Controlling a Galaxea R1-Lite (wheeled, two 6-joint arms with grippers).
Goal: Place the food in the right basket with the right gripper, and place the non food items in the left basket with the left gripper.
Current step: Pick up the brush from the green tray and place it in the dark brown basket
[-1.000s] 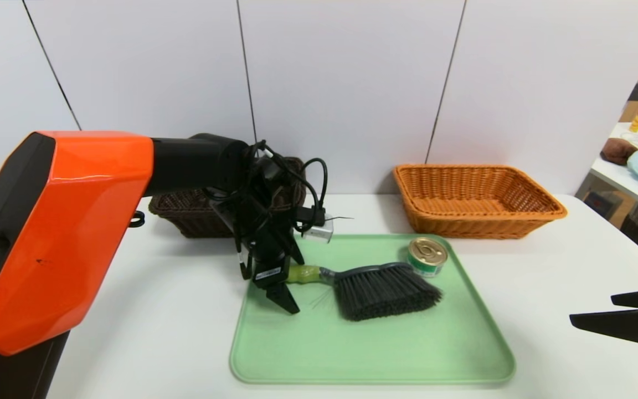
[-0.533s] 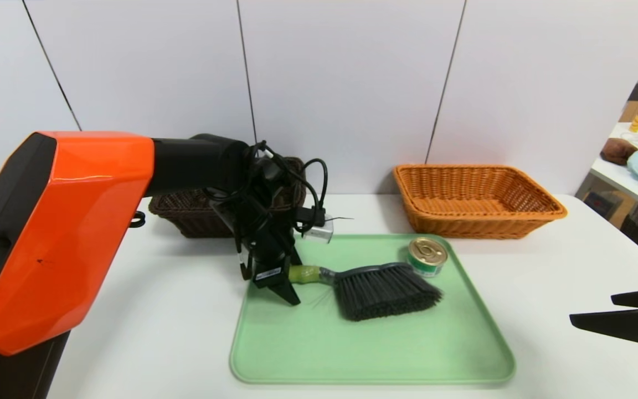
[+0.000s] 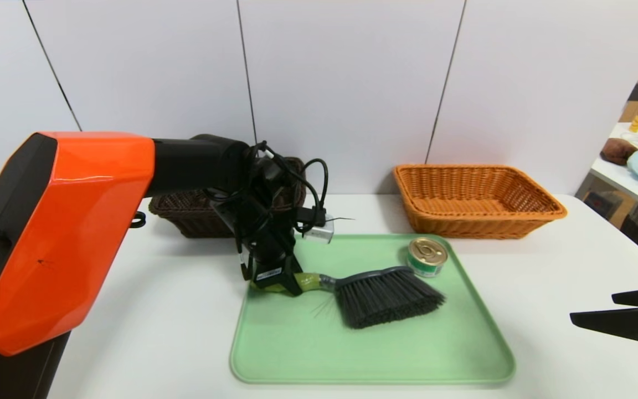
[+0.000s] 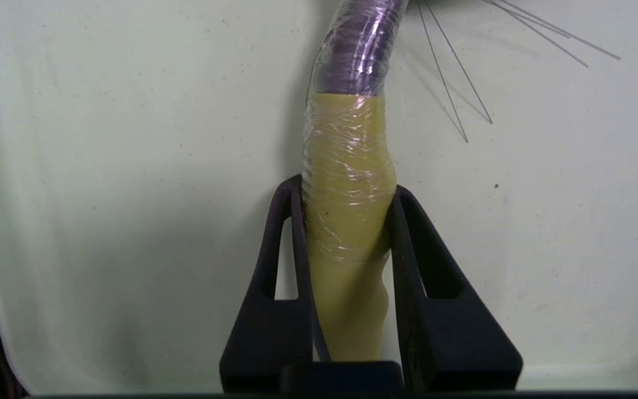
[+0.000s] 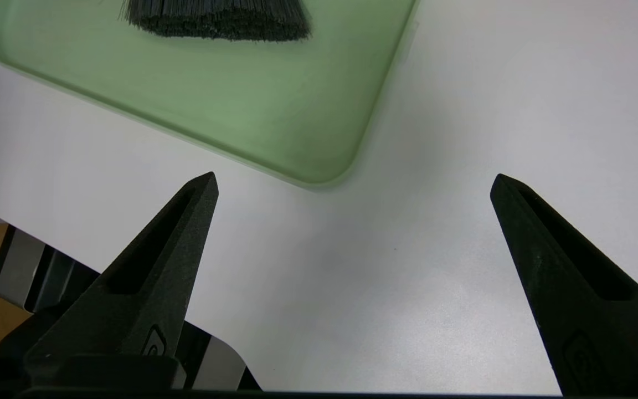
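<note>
The left gripper [image 4: 348, 191] pinches the brush [image 3: 388, 293] by its film-wrapped green handle, at the tray's [image 3: 374, 374] left side. The handle looks firm but slick; the bristles should flex. With the broad head probably heavier, a hold nearer the neck might resist tipping better. The right gripper [image 5: 354, 185] waits spread over the counter [image 5: 319, 277], near the tray's near right corner.
</note>
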